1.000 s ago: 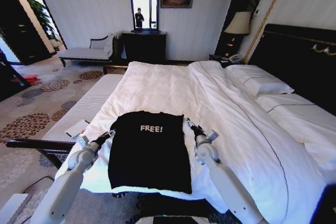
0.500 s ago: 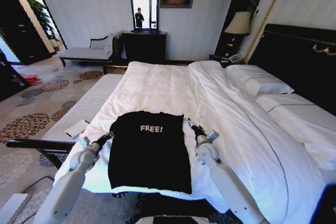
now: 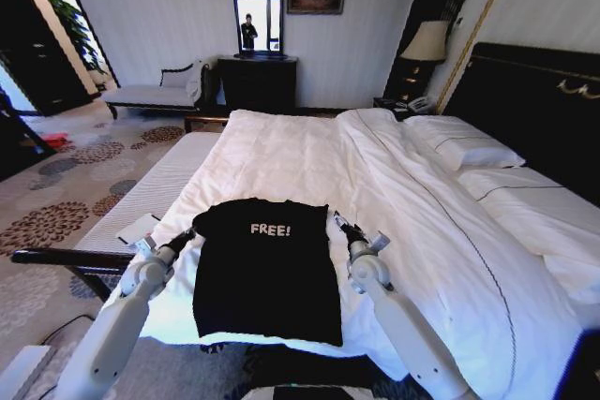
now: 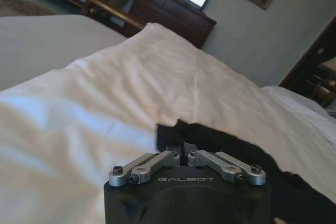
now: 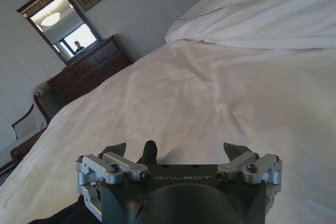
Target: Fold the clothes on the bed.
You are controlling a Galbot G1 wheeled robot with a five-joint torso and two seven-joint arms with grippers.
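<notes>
- Black T-shirt lies flat on the near end of the bed, "FREE!" lettering facing up, right sleeve already tucked in, left sleeve still sticking out at the upper left.
- Left gripper sits at the shirt's upper left corner; in the left wrist view its fingers are pinched together on the black fabric edge (a small fold of cloth rises between them).
- Right gripper sits just beside the shirt's upper right corner, over the white duvet; in the right wrist view it is spread wide, holding nothing, with only a bit of black fabric visible below it.
- Shirt's lower hem reaches the near edge of the mattress.
- Beyond the collar there is a wide stretch of bare duvet; pillows lie well apart, by the headboard on the right.
</notes>
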